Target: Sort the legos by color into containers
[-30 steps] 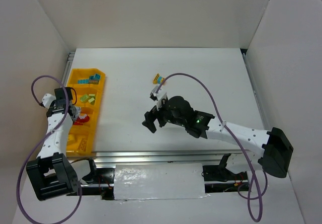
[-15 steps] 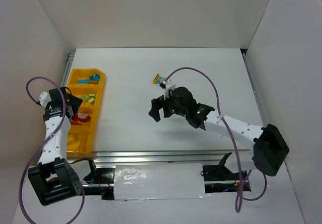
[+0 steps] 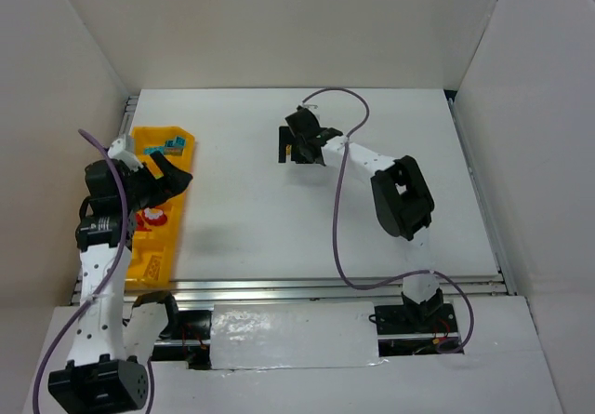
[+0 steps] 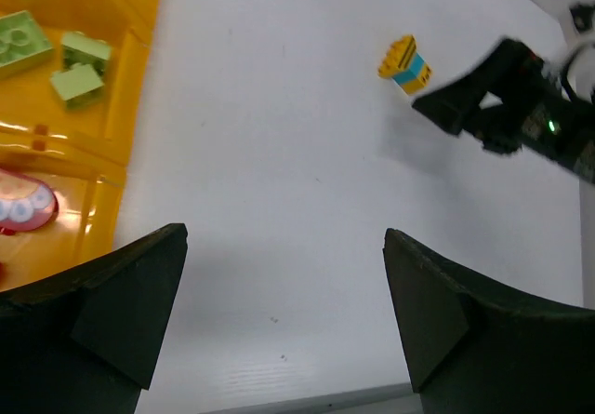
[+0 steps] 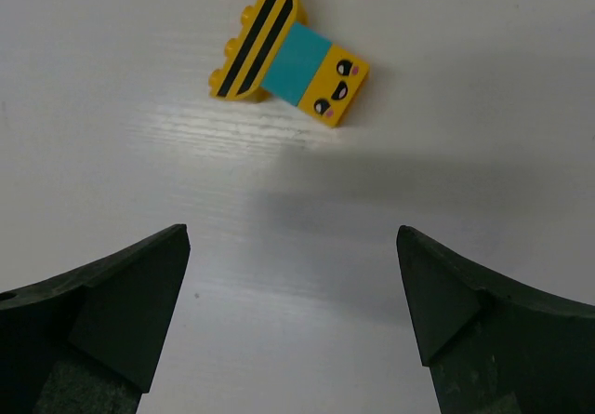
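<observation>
At the far middle of the table (image 3: 242,219), the right gripper (image 5: 293,237) is hovering low, its jaws standing wide apart and holding nothing. Just ahead of its fingertips, not yet between them, the only clump (image 5: 288,49) I am seeing outside the tray is lying flat on the white surface. It is a striped yellow brick, a teal one and a yellow one with a small face, all stuck together. Over at the left edge, the left gripper (image 4: 284,237) is hanging above the yellow tray (image 4: 139,70), its jaws also spread and empty. Some pale green bricks (image 4: 20,37) are resting in one compartment, and teal bricks (image 3: 172,142) in the farthest one.

I am judging that the main danger is coming from the clump itself. It is lying slanted to the jaws, so when they are closing, one finger may be touching it first and pushing it aside or turning it. It is also mixing two colours, so if it is going whole into one compartment, the sorting will be wrong.

From above, the right gripper is covering most of the clump. The left arm is hiding the middle of the tray, and the nearest compartments are hard to read. A red and white thing (image 4: 19,207) in the tray is shining with glare, so I cannot tell its shape.
</observation>
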`<state>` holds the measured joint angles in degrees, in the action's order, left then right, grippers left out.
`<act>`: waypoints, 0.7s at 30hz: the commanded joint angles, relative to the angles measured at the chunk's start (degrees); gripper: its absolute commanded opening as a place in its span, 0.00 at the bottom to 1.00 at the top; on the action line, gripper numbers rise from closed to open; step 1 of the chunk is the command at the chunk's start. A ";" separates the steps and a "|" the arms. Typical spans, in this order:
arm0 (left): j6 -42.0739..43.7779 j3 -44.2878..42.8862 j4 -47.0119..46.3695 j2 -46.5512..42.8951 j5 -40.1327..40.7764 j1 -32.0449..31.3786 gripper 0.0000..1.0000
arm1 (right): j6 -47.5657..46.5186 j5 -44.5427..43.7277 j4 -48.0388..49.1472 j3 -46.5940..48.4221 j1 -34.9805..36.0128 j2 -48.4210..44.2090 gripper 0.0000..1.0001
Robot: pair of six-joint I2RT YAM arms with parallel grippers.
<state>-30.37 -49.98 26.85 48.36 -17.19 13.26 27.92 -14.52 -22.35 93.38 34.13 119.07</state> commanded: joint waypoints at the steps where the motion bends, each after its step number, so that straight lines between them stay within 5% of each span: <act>1: 5.67 3.11 -0.65 -3.96 -6.27 -3.14 1.00 | -10.31 0.97 -3.32 7.50 -1.87 3.89 1.00; 9: 6.38 5.06 -2.94 -3.45 -12.77 -4.38 1.00 | -37.13 12.05 -2.25 12.25 -4.42 8.71 1.00; 11: 6.55 5.33 -3.03 -3.62 -13.22 -4.73 0.99 | -39.95 21.85 -13.44 23.30 -5.56 12.75 0.99; 13: 6.46 5.42 -3.03 -4.23 -13.13 -5.34 1.00 | -40.84 20.77 -17.45 30.33 -5.39 17.07 1.00; 21: 6.73 5.50 -3.47 -3.89 -14.36 -6.49 1.00 | -45.67 20.22 -21.93 39.04 -6.71 22.07 1.00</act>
<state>-25.39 -44.56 25.69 44.45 -29.28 7.01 -13.56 2.76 -39.38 125.89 28.45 138.87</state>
